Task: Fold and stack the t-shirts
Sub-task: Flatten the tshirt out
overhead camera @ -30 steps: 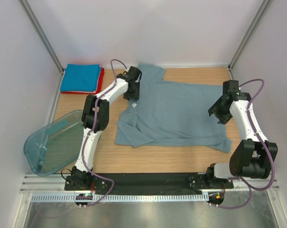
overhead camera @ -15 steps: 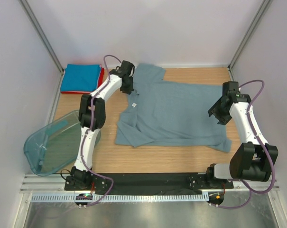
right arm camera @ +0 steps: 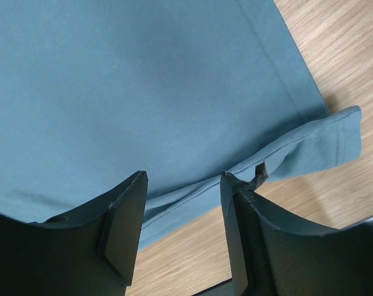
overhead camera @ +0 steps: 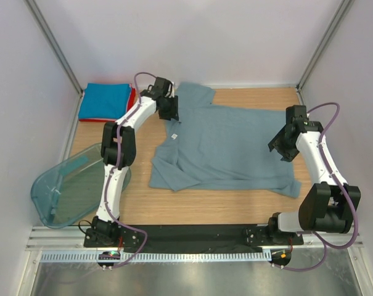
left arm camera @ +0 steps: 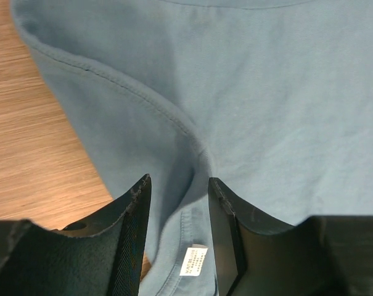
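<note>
A dusty grey-blue t-shirt (overhead camera: 226,145) lies spread flat in the middle of the table, its white neck label (overhead camera: 173,136) at the left. My left gripper (overhead camera: 171,115) is open and empty, hovering over the shirt's collar seam. In the left wrist view the left gripper (left arm camera: 179,185) has the label (left arm camera: 193,260) between its fingers. My right gripper (overhead camera: 277,147) is open and empty over the shirt's right hem. In the right wrist view the right gripper (right arm camera: 183,179) straddles the hem edge (right arm camera: 278,148). A bright blue shirt (overhead camera: 105,100), folded square, lies on a red one (overhead camera: 132,100) at the back left.
A translucent teal plastic tub (overhead camera: 69,190) lies tipped at the front left, next to the left arm. White walls with metal posts enclose the back and sides. Bare wood (overhead camera: 204,206) shows in front of the shirt.
My left gripper has moved a little toward the back, from the neck label up to the collar seam. My right gripper has shifted slightly left over the hem. The shirt has not moved.
</note>
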{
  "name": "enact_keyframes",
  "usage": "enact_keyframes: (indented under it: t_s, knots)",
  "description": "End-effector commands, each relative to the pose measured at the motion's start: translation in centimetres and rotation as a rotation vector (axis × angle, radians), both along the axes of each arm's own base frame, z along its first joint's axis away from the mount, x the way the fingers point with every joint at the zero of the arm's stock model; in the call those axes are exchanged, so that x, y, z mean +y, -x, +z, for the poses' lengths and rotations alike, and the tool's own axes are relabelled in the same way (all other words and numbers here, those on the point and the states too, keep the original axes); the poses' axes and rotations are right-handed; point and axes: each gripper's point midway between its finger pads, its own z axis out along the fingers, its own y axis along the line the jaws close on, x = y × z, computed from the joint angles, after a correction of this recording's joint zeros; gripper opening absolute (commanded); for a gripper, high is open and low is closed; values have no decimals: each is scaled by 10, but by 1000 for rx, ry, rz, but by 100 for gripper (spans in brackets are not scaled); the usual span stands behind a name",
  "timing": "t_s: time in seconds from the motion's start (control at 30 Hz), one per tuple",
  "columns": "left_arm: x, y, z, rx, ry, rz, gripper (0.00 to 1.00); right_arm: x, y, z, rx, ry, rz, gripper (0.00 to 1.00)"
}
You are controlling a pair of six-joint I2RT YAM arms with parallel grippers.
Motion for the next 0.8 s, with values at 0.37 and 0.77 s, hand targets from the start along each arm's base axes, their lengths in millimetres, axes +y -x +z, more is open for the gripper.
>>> enact_keyframes:
  t_s: [0.37,0.77]
  knots:
    - [-25,-14,19,-67,65,-16,41,1,-10,1,-19,19,-9,57]
    - [-14,-17,13,-73,0,1,2,-1,-14,5,-27,30,-7,57]
